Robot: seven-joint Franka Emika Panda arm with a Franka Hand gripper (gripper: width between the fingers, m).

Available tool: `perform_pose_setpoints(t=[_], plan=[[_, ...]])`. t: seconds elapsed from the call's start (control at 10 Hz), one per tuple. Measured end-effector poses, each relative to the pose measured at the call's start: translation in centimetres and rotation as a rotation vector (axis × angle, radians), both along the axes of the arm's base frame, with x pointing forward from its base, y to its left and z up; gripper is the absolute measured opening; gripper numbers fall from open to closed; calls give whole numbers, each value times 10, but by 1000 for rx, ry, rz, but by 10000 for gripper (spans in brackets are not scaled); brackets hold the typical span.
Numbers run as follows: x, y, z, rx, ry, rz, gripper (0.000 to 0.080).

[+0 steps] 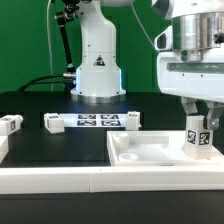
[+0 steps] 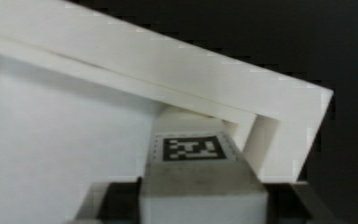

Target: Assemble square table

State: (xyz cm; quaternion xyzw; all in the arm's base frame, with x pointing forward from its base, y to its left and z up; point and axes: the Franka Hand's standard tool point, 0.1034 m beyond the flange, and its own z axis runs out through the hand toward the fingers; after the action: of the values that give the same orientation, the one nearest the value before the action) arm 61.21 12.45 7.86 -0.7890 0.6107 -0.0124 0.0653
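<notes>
The square table slab [image 1: 150, 152] is a white plastic square with a recessed face and raised rim, lying at the exterior view's front right. My gripper [image 1: 199, 128] hangs over its right corner, shut on a short white tagged leg [image 1: 200, 137] held upright at that corner. In the wrist view the leg [image 2: 197, 160] sits between the dark fingers [image 2: 119, 200], its tag facing the camera, close against the slab's corner rim [image 2: 247, 95]. Other tagged legs lie on the black table: one [image 1: 9, 125] at the left, one [image 1: 54, 122] and one [image 1: 132, 118] by the marker board.
The marker board [image 1: 93, 121] lies flat mid-table in front of the arm's white base [image 1: 97, 60]. A long white border wall [image 1: 60, 178] runs along the front edge. A green backdrop stands behind.
</notes>
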Motion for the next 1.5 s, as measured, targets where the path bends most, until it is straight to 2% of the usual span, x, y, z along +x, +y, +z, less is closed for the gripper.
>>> perform_pose_setpoints(t=[0.7, 0.9, 1.0, 1.1, 1.2, 1.5], plan=[[2, 1, 0, 76, 32, -450, 291], [2, 1, 0, 74, 29, -425, 291], [2, 0, 0, 69, 30, -382, 381], [0, -2, -1, 63, 43, -335, 520], [1, -3, 0, 58, 45, -287, 608], [1, -3, 0, 33, 16, -28, 647]])
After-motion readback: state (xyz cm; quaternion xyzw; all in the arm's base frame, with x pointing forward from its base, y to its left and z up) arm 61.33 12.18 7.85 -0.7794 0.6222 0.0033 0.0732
